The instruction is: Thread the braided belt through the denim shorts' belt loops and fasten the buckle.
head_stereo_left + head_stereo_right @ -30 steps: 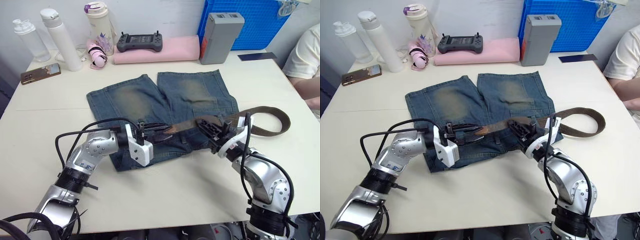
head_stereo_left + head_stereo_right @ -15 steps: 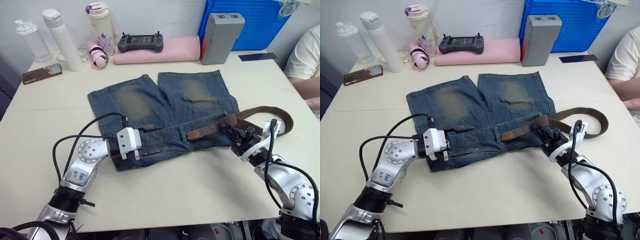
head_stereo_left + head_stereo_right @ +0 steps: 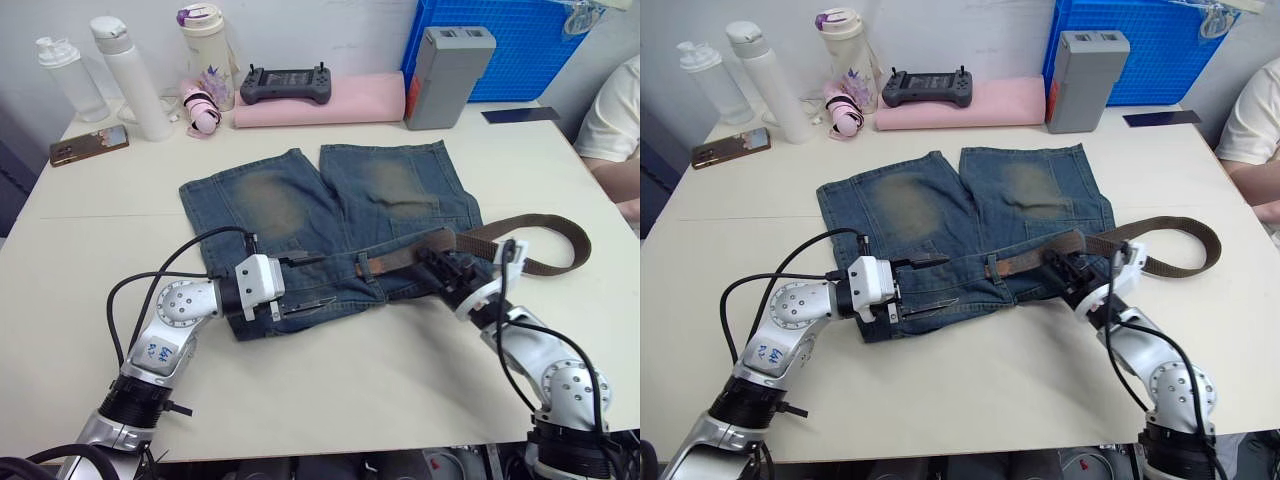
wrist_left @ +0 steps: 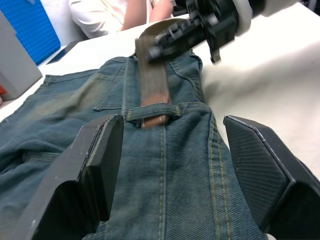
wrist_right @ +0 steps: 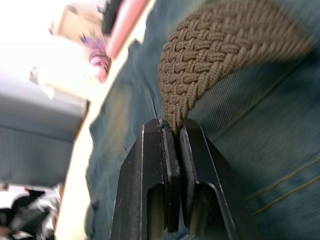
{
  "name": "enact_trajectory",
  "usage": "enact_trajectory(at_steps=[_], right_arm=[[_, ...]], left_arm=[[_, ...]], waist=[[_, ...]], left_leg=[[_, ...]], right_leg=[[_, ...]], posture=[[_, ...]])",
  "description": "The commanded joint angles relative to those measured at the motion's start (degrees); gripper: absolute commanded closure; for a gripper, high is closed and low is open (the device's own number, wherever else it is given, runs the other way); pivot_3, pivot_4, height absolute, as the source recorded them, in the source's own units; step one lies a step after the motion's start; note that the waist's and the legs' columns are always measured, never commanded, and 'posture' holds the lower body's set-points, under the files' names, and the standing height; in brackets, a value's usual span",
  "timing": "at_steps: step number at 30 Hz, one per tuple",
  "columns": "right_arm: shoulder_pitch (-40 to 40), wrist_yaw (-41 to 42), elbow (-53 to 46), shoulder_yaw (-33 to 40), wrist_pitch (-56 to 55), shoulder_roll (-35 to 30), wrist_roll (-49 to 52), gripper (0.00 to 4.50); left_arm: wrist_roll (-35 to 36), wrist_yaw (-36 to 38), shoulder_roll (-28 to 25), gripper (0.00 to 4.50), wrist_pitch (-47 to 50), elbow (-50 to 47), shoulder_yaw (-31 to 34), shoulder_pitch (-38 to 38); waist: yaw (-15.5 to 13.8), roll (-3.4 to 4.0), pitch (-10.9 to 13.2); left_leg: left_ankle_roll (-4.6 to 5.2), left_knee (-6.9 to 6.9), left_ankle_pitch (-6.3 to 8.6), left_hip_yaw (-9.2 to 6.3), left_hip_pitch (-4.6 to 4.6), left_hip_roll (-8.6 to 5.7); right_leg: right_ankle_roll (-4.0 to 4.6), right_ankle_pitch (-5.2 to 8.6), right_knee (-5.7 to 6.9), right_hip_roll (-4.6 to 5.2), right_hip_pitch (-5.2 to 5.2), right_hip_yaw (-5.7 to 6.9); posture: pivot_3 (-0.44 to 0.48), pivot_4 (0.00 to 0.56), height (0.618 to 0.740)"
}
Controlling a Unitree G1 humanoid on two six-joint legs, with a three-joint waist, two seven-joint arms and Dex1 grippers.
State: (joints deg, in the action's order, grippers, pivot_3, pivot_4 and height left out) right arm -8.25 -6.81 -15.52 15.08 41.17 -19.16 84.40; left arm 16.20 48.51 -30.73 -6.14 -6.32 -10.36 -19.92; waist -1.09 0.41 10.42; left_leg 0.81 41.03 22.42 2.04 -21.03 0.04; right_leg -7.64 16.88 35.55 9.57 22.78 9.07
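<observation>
1. The right gripper (image 3: 437, 266) pinches the braided belt (image 3: 540, 228) at the denim shorts (image 3: 300, 205) waistband, table's four o'clock.
2. The belt's tip sits under a belt loop (image 4: 152, 110).
3. The left gripper (image 3: 305, 281) is spread wide at seven o'clock.

Bright even overhead light, soft shadows, R wrist bg blown out, prob. motion blur

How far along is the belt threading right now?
Early. The braided belt has its tip under one belt loop on the denim shorts. The right gripper pinches the belt; the left gripper is open over the waistband. Remaining loops and buckling are left.
</observation>
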Motion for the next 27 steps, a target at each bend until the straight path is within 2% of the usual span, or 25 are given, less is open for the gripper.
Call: enact_trajectory(at_steps=[1,5,9,12,20,23,27], right_arm=[[-1.74,0.52,-2.69,-2.90,-0.40,2.20,-2.99,4.50],[-2.61,-1.35,-3.44,-5.33,0.96,3.83,-3.76,4.50],[-2.58,-3.34,-3.52,-6.96,2.02,5.27,-3.91,4.50],[-2.61,-3.74,-3.03,-7.01,2.30,5.69,-4.13,4.50],[-2.44,-4.39,-3.61,-6.98,2.47,6.09,-3.99,4.50],[-2.28,-4.51,-3.89,-6.81,2.55,6.12,-4.08,4.50],[-2.19,-4.81,-4.29,-6.30,2.66,5.92,-4.02,4.50]], left_arm=[[-0.32,0.28,0.41,1.02,-0.42,-2.13,1.20,-0.26],[-4.35,-0.39,0.64,1.02,-3.62,-0.07,0.49,-1.42],[-16.55,-0.74,-1.33,1.02,-17.33,6.62,-2.97,-4.19],[-22.04,-3.28,-0.75,1.02,-24.11,11.01,-4.13,-7.18],[-31.43,-8.76,1.30,1.02,-32.99,20.33,-6.64,-12.81],[-30.34,-8.31,1.57,1.85,-33.96,21.29,-7.08,-13.34],[-30.77,-8.31,0.96,3.60,-34.75,21.94,-7.05,-13.35]], waist=[[-0.10,0.00,0.00],[-0.07,0.00,0.00],[-0.21,0.00,0.00],[-0.13,0.02,-0.01],[-0.12,0.02,-0.01],[0.01,0.02,-0.01],[-0.01,0.02,-0.01]], left_leg=[[0.00,0.00,0.00,0.00,0.00,0.00],[0.00,0.01,0.00,0.01,0.00,0.00],[-0.01,0.00,0.00,0.00,0.00,0.00],[0.00,0.00,0.00,0.03,0.01,-0.03],[0.00,-0.02,0.00,0.03,0.01,-0.02],[0.00,-0.04,0.00,0.03,0.00,-0.01],[0.00,-0.03,0.00,0.02,0.00,0.00]], right_leg=[[0.00,0.00,0.00,0.00,0.00,0.00],[0.00,0.00,0.00,0.00,0.00,0.00],[0.00,0.00,0.00,-0.02,0.00,0.03],[0.00,0.00,0.00,-0.02,0.00,0.02],[0.00,0.00,0.00,-0.02,0.01,0.03],[0.00,0.00,0.01,-0.02,0.02,0.05],[0.00,0.00,0.01,-0.02,0.03,0.05]], posture=[[0.000,0.150,0.705],[0.000,0.150,0.705],[0.000,0.150,0.705],[0.000,0.150,0.705],[0.000,0.150,0.705],[0.000,0.150,0.705],[0.000,0.150,0.705]])
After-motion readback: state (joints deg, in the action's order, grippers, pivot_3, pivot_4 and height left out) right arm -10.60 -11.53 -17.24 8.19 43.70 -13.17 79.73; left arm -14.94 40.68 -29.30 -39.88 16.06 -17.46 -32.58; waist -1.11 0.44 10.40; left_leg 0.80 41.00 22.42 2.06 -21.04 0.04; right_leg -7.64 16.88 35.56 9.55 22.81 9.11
